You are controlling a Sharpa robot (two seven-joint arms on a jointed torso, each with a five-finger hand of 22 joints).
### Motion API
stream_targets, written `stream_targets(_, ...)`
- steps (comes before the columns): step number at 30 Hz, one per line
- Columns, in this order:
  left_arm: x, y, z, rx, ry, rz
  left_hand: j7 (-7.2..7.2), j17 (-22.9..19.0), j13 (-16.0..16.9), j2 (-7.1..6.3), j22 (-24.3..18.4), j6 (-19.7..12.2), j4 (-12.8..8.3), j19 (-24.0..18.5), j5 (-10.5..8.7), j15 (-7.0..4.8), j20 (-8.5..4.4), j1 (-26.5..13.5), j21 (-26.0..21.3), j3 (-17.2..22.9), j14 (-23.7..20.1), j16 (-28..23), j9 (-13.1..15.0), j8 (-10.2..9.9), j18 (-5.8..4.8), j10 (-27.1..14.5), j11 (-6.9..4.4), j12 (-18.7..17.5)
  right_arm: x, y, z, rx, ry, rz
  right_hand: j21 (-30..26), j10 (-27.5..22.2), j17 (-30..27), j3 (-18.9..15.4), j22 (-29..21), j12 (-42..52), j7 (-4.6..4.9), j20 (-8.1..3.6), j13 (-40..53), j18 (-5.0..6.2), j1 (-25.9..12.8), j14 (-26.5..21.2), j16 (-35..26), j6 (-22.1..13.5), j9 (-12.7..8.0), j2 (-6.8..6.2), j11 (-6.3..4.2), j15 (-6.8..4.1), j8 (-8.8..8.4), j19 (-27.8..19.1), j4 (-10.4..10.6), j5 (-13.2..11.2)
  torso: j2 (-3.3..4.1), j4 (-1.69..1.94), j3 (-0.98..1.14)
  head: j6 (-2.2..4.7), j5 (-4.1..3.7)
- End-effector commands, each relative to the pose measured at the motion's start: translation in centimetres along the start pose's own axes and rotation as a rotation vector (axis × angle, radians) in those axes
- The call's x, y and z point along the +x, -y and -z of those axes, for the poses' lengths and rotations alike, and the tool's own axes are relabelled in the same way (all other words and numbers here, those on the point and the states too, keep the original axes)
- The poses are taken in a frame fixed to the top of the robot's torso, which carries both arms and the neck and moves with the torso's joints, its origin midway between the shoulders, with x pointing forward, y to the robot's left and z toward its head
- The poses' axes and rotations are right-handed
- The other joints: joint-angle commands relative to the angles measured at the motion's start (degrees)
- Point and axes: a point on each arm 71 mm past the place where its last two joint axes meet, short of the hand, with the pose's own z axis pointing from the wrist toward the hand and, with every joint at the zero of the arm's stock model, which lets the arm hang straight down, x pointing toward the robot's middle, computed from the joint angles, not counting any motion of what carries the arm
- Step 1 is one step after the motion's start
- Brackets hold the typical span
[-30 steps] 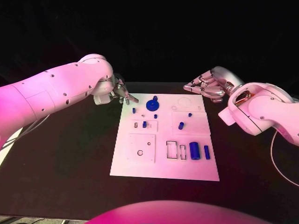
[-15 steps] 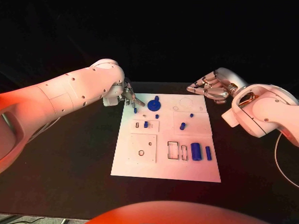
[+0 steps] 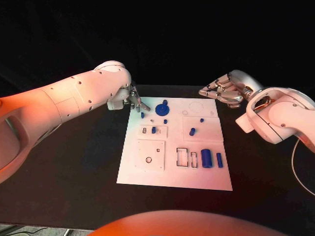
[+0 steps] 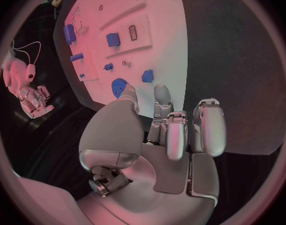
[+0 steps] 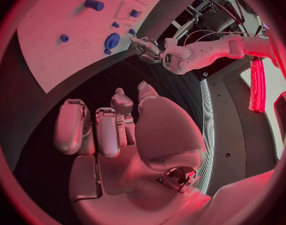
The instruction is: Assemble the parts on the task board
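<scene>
The flat white plastic task board [image 3: 173, 169] looks matt; the small blue plastic parts [image 3: 205, 159] look smooth; the black table [image 3: 79, 162] is matt.

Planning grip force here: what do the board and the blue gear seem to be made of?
Board: looks like rigid white plastic or painted sheet, matte, with cut outlines and no glare. Gear: probably moulded or printed plastic, uniformly saturated blue and dull. Neither can be confirmed by look alone.
</scene>
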Motion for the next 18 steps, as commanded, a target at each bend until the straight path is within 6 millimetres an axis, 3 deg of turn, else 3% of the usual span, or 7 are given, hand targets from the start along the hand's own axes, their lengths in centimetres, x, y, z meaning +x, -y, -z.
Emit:
stream_targets(1, 0.04, 0.16, 0.02, -0.004, 0.000, -0.018, -0.07, 15.08, 0.07, 0.48, 8.48, 0.31, 0.03, 3.06, -0.28, -0.18, 0.02, 0.00, 0.32, -0.23, 5.93, 0.18, 0.06, 0.21, 0.12, 0.55, 0.00, 0.23, 0.09, -0.10, 0.03, -0.011, -0.004, 0.012, -0.30, -0.43, 6.29, -0.34, -0.09, -0.02, 0.01, -0.11, -0.07, 0.58, 0.51, 3.94, -0.21, -0.30, 0.06, -0.03, 0.04, 0.23, -0.10, -0.38, 0.06, 0.31, -0.09, 0.02, 0.03, -0.04, -0.04)
stream_targets(18, 0.69, 0.41, 0.09, -0.005, -0.078, -0.033, -0.51, 15.08, 0.52, 2.81, 8.82, 1.19, -0.73, 3.21, -0.07, -0.51, -0.28, 3.26, 0.71, -0.21, 5.93, 0.18, 0.88, 0.90, 0.03, 1.24, -0.40, 0.88, 0.14, -0.17, -0.02, -0.014, -0.002, 0.010, -0.28, -0.31, 6.33, -0.52, -0.04, 0.20, 0.00, -0.11, 0.07, 0.57, 0.66, 3.95, -0.17, -0.27, 0.07, 0.01, 0.03, 0.22, -0.07, -0.36, 0.09, 0.52, -0.04, 0.04, 0.07, -0.12, -0.05)
